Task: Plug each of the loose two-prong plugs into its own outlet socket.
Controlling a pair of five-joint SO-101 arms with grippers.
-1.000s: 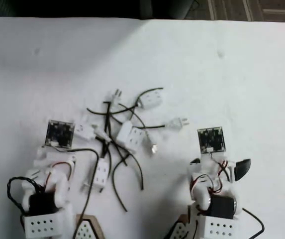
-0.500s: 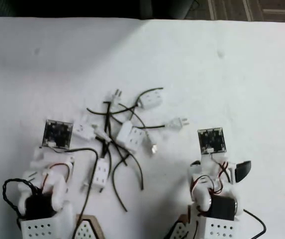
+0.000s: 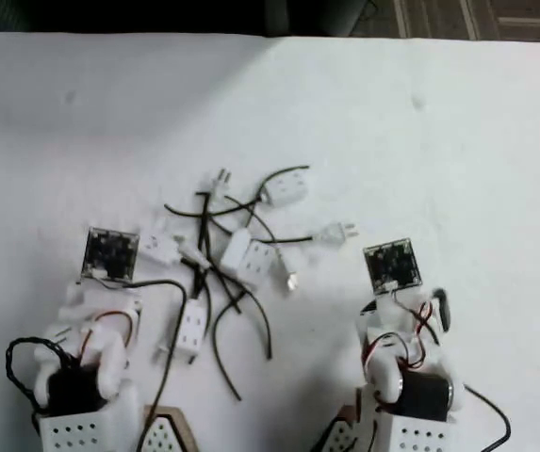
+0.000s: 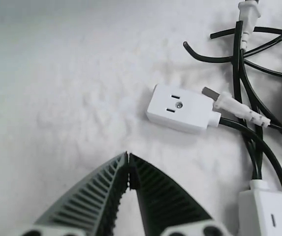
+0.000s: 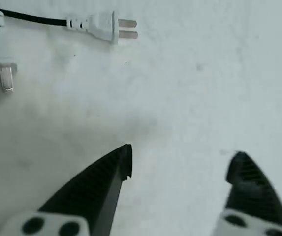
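Note:
A tangle of black cords, white outlets and two-prong plugs lies mid-table. My left gripper [image 4: 128, 164] is shut and empty, low over the cloth, a short way from a white outlet [image 4: 180, 108] [image 3: 159, 245]. A plug [image 4: 239, 110] lies against that outlet's end, unplugged. My right gripper [image 5: 180, 162] is open with nothing between its fingers. Beyond it a loose plug [image 5: 104, 27] [image 3: 337, 233] lies flat with both prongs bare, and another plug [image 5: 3, 73] [image 3: 291, 280] lies off to one side. More outlets [image 3: 284, 191] [image 3: 251, 256] [image 3: 192, 328] sit among the cords.
The white cloth table [image 3: 420, 132] has free room at the back and on both sides of the tangle. My left arm [image 3: 90, 348] and right arm [image 3: 406, 377] stand at the near edge. The table's far edge meets a dark floor.
My right wrist has turned and shifted slightly toward the tangle, and its dark finger now shows narrower. The left arm drew back a little toward the near-left early on, then held still.

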